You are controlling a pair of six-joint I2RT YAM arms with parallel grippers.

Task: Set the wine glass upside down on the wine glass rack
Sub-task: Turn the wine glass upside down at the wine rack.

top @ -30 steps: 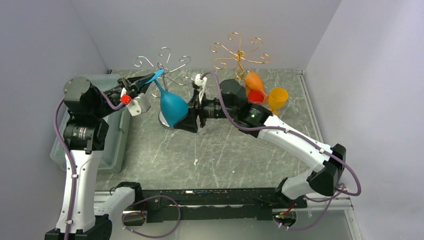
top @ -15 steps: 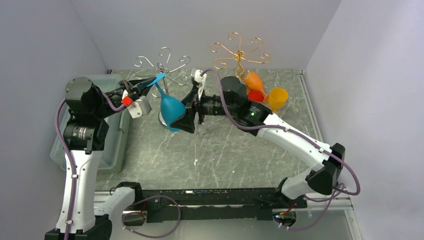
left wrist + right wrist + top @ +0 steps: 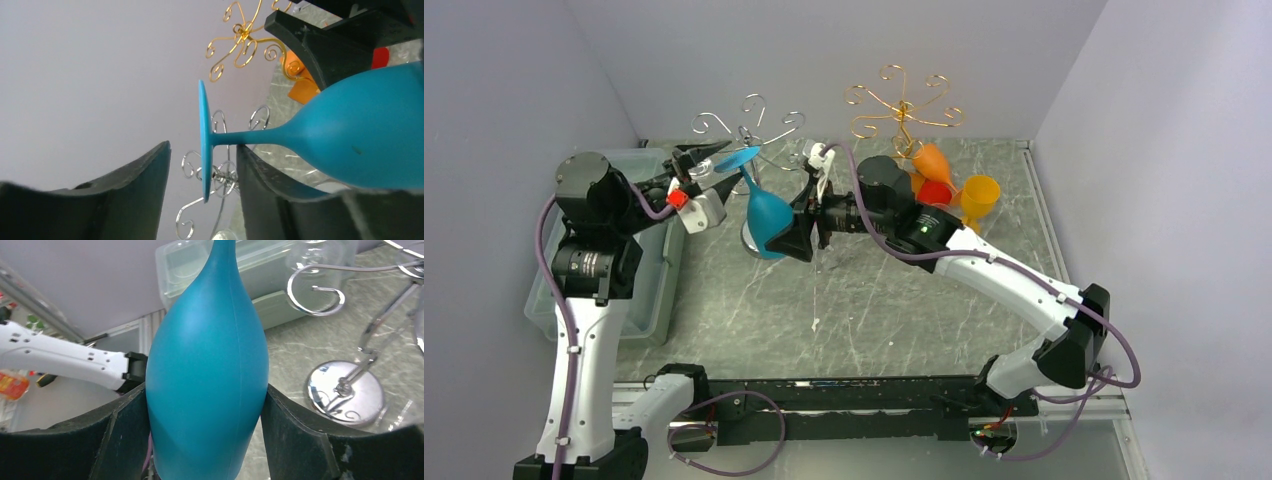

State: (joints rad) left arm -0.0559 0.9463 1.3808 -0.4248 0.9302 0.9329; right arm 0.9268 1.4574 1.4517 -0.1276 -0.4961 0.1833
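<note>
Now | right gripper (image 3: 206,440) clasps wine glass (image 3: 207,370) bowl | left gripper (image 3: 203,150) half-open about its foot

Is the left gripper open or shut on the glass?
Open: left gripper fingers stand apart, a gap either side of the glass foot.

Light: even, diffuse, from overhead. Table (image 3: 874,300) shows only faint, soft shadows. Broad soft sheen on teal wine glass (image 3: 207,370); sharp glare on chrome rack base (image 3: 345,390). Left wrist view: left gripper (image 3: 203,147) fingers (image 3: 110,200) dark, slightly soft; backdrop wall (image 3: 90,60) flat, washed lilac.
</note>
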